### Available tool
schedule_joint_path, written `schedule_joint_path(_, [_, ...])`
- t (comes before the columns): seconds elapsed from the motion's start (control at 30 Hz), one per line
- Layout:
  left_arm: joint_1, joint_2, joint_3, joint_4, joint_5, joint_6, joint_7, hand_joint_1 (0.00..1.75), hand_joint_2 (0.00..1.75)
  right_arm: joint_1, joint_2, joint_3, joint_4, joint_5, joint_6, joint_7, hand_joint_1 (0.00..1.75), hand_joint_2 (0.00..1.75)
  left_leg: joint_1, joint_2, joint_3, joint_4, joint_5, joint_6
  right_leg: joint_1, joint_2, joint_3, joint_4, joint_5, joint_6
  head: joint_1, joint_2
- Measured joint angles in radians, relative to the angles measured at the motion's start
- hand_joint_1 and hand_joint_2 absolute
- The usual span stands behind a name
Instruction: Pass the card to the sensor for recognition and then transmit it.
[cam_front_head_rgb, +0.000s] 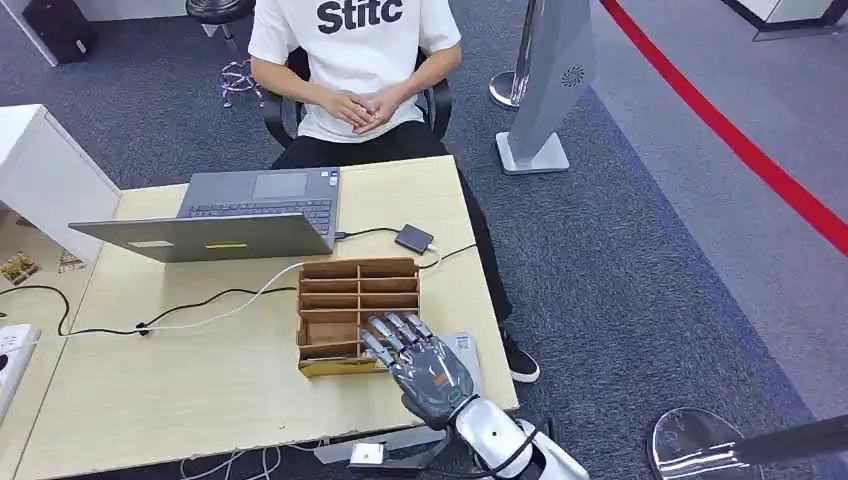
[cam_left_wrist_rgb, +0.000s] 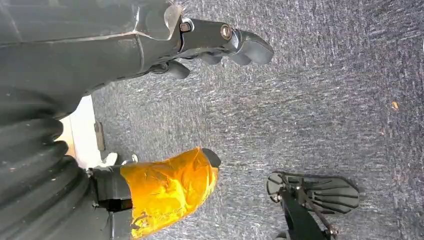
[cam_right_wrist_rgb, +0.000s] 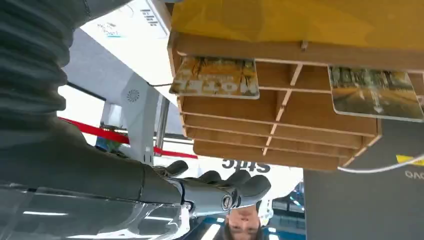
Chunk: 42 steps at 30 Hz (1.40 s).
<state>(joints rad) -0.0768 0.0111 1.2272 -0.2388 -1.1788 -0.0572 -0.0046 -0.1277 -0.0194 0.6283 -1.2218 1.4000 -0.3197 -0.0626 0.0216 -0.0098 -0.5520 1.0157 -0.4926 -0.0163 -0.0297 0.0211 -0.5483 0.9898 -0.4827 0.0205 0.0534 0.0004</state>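
Two cards (cam_right_wrist_rgb: 215, 77) sit in wooden organizer (cam_front_head_rgb: 345, 300).
R hand (cam_front_head_rgb: 415, 360) hovers over its near edge, fingers spread, holding nothing; L hand (cam_left_wrist_rgb: 220, 45) hangs over carpet, empty.

right hand (cam_front_head_rgb: 428, 368) open, fingers extended

Two cards (cam_right_wrist_rgb: 215, 77) in wooden rack (cam_right_wrist_rgb: 280, 125) beside robot hand (cam_right_wrist_rgb: 220, 190)

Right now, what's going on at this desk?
The robot's right hand hovers with fingers spread over the near right corner of the compartmented wooden card rack on the pale wooden desk, holding nothing. Two picture cards sit in the rack's slots. The left hand hangs over grey carpet. A person in a white T-shirt sits opposite behind the grey laptop.
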Motion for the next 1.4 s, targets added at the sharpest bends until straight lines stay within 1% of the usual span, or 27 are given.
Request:
schedule_joint_path(0.3, [0.000,0.000,0.000,0.000,0.000,0.000,0.000,0.00,1.75,-0.010,0.009,0.000,0.041,-0.001,0.003,0.002,0.00,1.75,0.000,0.000,0.000,0.000,0.000,0.000,0.000,0.000,0.000,0.000,0.000,0.000,0.000,0.000])
schedule_joint_path(0.33, [0.000,0.000,0.000,0.000,-0.001,0.000,0.000,0.00,1.75,-0.011,0.010,0.000,0.043,-0.001,0.003,0.003,0.47,1.75,0.000,0.000,0.000,0.000,0.000,0.000,0.000,0.000,0.000,0.000,0.000,0.000,0.000,0.000])
schedule_joint_path(0.37, [0.000,0.000,0.000,0.000,-0.001,0.000,0.000,0.00,1.75,-0.011,0.010,0.000,0.047,-0.002,0.003,0.005,1.62,1.75,0.000,0.000,0.000,0.000,0.000,0.000,0.000,0.000,0.000,0.000,0.000,0.000,0.000,0.000])
schedule_joint_path(0.4, [0.000,0.000,0.000,0.000,-0.003,0.000,0.000,0.00,1.75,-0.011,0.011,0.000,0.050,-0.002,0.003,0.006,1.75,1.75,0.000,0.000,0.000,0.000,0.000,0.000,0.000,0.000,0.000,0.000,0.000,0.000,0.000,0.000])
schedule_joint_path(0.57, [0.000,0.000,0.001,0.000,-0.006,0.000,0.000,0.00,1.75,-0.012,0.018,-0.008,0.055,-0.004,0.003,0.006,1.75,1.75,0.000,0.000,0.000,0.000,0.000,0.000,0.000,0.000,0.000,0.000,0.000,0.000,0.000,0.000])
schedule_joint_path(0.7, [0.000,0.000,0.001,0.000,-0.011,0.000,0.000,0.00,1.75,-0.018,0.027,-0.011,0.072,0.027,-0.008,0.030,1.75,1.75,0.000,0.000,0.000,0.000,0.000,0.000,0.000,0.000,0.000,0.000,0.000,0.000,0.000,0.000])
schedule_joint_path(0.93, [-0.001,0.000,0.001,0.000,-0.018,0.000,0.000,0.00,1.75,-0.030,0.058,-0.043,0.103,0.113,-0.072,0.077,1.75,1.75,0.000,0.000,0.000,0.000,0.000,0.000,0.000,0.000,0.000,0.000,0.000,0.000,0.000,0.000])
schedule_joint_path(1.0, [0.000,0.000,0.001,0.000,-0.020,0.000,0.000,0.00,1.75,-0.032,0.065,-0.054,0.111,0.119,-0.090,0.092,1.75,1.75,0.000,0.000,0.000,0.000,0.000,0.000,0.000,0.000,0.000,0.000,0.000,0.000,0.000,0.000])
schedule_joint_path(1.03, [0.000,0.000,0.001,0.000,-0.024,0.000,0.000,0.00,1.75,-0.035,0.069,-0.061,0.118,0.121,-0.110,0.096,1.75,1.75,0.000,0.000,0.000,0.000,0.000,0.000,0.000,0.000,0.000,0.000,0.000,0.000,0.000,0.000])
schedule_joint_path(1.13, [-0.001,0.000,0.001,0.000,-0.027,-0.002,0.000,0.00,1.75,-0.041,0.080,-0.078,0.132,0.121,-0.146,0.098,1.75,1.75,0.000,0.000,0.000,0.000,0.000,0.000,0.000,0.000,0.000,0.000,0.000,0.000,0.000,0.000])
schedule_joint_path(1.4, [-0.001,0.000,0.001,0.000,-0.028,-0.002,0.000,0.00,1.75,-0.047,0.095,-0.095,0.155,0.121,-0.152,0.099,1.75,1.75,0.000,0.000,0.000,0.000,0.000,0.000,0.000,0.000,0.000,0.000,0.000,0.000,0.000,0.000])
